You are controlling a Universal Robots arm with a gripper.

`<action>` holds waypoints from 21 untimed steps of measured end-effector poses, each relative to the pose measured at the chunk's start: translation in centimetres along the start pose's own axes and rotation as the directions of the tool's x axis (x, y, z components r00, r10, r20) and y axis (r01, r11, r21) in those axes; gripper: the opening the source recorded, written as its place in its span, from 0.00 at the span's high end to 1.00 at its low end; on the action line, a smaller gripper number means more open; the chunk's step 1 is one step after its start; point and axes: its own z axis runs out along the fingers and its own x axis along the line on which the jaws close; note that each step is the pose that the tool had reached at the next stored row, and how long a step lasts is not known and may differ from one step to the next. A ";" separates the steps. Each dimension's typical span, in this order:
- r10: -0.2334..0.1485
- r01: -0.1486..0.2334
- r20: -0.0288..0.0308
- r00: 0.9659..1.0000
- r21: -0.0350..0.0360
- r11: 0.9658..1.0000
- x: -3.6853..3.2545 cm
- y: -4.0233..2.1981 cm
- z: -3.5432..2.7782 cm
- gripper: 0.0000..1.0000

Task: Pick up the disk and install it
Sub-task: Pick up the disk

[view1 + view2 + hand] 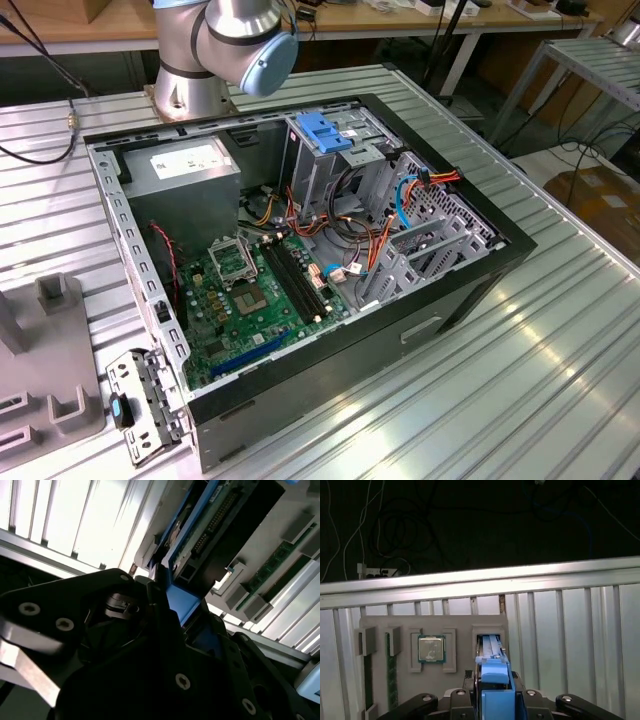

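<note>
First wrist view: the disk [495, 677] stands on edge in a slot of the grey fixture [460, 625]. Its long axis runs straight away from my gripper [494, 706], blue-railed end nearest me. The neighbouring square pocket holds a processor chip [431, 649]; a narrow slot beyond it holds a memory stick [391, 680]. My gripper sits at the disk's near end; it clamps the rail. Exterior view: the open computer case [130, 250] lies on the ribbed table [560, 330].
</note>
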 end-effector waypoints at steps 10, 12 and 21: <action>-0.052 0.052 0.002 0.999 0.002 0.999 0.03 0.00 0.03 0.63; -0.052 0.052 0.002 0.999 0.002 0.999 0.03 0.00 0.03 0.63; -0.041 0.041 0.001 0.999 0.001 0.999 0.03 0.00 0.04 0.63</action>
